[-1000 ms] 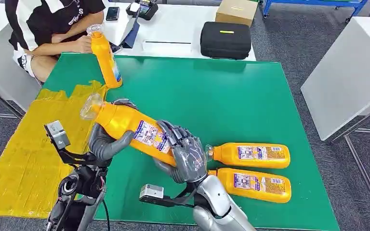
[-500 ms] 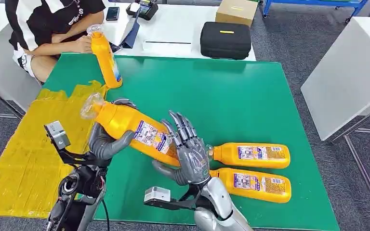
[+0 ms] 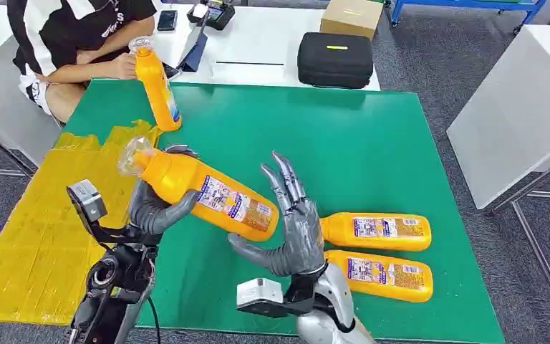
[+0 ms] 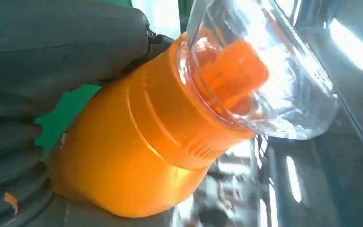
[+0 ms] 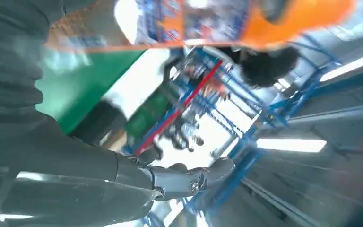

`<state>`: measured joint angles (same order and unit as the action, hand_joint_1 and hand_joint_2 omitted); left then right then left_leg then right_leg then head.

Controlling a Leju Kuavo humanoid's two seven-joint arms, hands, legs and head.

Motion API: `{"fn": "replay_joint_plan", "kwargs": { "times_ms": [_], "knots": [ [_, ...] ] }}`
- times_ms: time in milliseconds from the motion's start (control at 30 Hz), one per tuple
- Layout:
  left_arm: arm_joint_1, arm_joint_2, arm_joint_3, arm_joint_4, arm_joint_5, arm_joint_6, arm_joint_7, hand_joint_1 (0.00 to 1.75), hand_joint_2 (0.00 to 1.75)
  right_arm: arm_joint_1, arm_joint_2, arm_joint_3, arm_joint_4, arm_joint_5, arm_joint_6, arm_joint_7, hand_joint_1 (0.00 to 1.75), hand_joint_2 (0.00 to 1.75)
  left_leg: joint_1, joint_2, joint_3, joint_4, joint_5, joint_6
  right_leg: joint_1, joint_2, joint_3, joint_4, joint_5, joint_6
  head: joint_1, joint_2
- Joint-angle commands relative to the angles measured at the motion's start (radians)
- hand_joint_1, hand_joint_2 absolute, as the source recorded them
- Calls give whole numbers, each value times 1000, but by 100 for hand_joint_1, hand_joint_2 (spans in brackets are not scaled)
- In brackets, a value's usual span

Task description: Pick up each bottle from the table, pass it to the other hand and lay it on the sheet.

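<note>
A: Head view, item one?
B: Held bottle [image 3: 204, 195], grasped by left hand [image 3: 156, 208], 9 o'clock of table [image 3: 372, 143]; right hand [image 3: 293, 229] released, fingers spread. Yellow sheet [image 3: 36, 222] farther toward 9.
A: Left wrist view?
B: Clear cap [image 4: 260, 71], orange neck, thumb pressing.

place: looks like a robot test lab / workshop | signs: green-covered work table [image 3: 344, 136] on grey carpet floor [image 3: 430, 50] | white desk [image 3: 265, 43] behind with black hard case [image 3: 335, 59], cardboard box [image 3: 351, 16], phone [image 3: 167, 20] | blue metal rack frame [image 3: 465, 6] | person in black-and-white shirt [image 3: 79, 29] seated alongside
</note>
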<state>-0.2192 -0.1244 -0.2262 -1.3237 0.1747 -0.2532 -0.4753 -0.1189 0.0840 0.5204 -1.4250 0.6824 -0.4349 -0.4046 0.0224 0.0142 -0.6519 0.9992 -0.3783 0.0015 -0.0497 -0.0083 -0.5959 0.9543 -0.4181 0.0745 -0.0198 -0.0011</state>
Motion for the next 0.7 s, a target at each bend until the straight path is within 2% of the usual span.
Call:
{"fn": "replay_joint_plan", "kwargs": {
  "times_ms": [33,200,233,267,333,600,667,700],
  "knots": [
    [-55,34,5,40,-304,276,-8,175,175,53,-67,-111,-226,-504,373,-69,0,175,0,-3,4,1,-2,1,1,-2,4,1,-2,-6,0,0],
    [-77,47,-34,53,-548,409,7,175,175,73,-70,-161,-280,-690,547,-56,0,175,0,-3,3,1,-2,1,1,-2,4,1,-2,-6,0,0],
    [-91,51,-48,73,-688,519,17,175,175,80,-69,-176,-289,-725,584,-72,0,175,0,-3,2,0,-1,1,1,-2,3,0,-1,-4,0,0],
    [-106,58,-67,95,-808,602,35,175,175,84,-69,-186,-290,-777,629,-73,0,0,0,-3,1,0,0,0,0,-3,2,0,-1,-3,0,0],
    [-136,48,-78,147,-879,619,52,175,175,95,-69,-215,-288,-830,681,-63,0,0,0,-5,2,0,0,1,1,-4,4,0,-1,-4,0,0],
    [-135,48,-78,151,-881,621,51,175,175,94,-64,-214,-284,-830,682,-63,0,0,0,-2,5,0,-2,1,1,-1,5,0,-2,-5,0,0],
    [-154,63,-108,186,-1006,681,77,175,175,103,-57,-232,-289,-865,739,-74,0,0,0,-3,6,0,-2,1,1,-1,6,0,-2,-6,0,0],
    [-166,71,-124,212,-1084,715,108,175,175,106,-59,-236,-297,-880,767,-75,0,175,0,-3,4,0,-1,0,1,-2,5,0,-2,-5,0,0]
  ]
}}
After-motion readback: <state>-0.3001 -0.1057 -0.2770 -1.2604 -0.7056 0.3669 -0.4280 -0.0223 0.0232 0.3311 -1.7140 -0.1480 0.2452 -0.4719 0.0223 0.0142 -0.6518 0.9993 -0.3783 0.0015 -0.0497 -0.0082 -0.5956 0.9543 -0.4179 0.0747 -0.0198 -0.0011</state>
